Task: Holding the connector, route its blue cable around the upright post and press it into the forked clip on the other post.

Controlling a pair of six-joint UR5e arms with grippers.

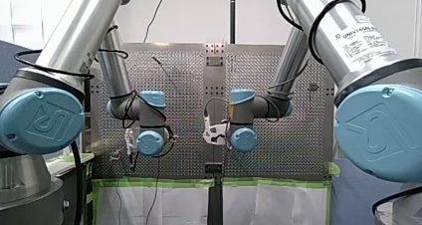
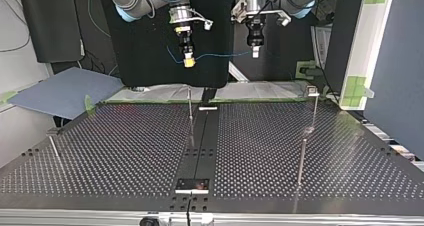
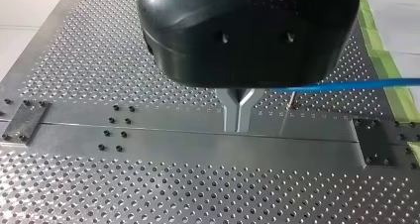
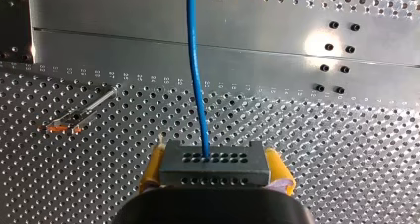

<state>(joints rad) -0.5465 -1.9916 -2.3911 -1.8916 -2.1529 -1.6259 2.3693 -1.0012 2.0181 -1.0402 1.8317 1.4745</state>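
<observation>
Right pincer (image 4: 215,171) pinches the connector (image 4: 214,160) between yellow pads (image 4: 152,168); the cable (image 4: 197,75) runs ahead toward the left pincer (image 3: 238,120), tips pressed together. Cable looks light and limp, so the rigid connector is the sure hold.

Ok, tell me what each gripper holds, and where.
Right gripper: the grey connector, clamped by its two sides between yellow pads. Left gripper: the blue cable, pinched along its length between metal fingers.
</observation>
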